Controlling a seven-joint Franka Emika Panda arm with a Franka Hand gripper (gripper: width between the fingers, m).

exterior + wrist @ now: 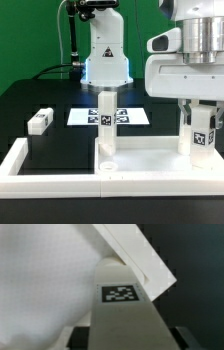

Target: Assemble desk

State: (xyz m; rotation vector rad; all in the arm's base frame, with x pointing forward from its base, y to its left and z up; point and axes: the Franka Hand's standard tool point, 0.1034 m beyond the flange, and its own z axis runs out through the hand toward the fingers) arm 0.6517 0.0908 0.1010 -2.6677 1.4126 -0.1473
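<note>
The desk top (150, 158) is a white tray lying at the front of the table. One white leg (106, 122) stands upright at its corner on the exterior view's left. Over the tray's other end, my gripper (203, 140) holds a second tagged leg (203, 132) upright. In the wrist view this leg (120, 294) fills the space between my gripper's (128, 339) two dark fingers (81, 337), which press against its sides. The desk top (40, 280) lies below it. A third leg (40, 121) lies loose on the black table on the exterior view's left.
The marker board (130, 116) lies flat behind the upright leg, in front of the robot base (106, 60). Long white bars (25, 160) border the work area along the front and the exterior view's left side.
</note>
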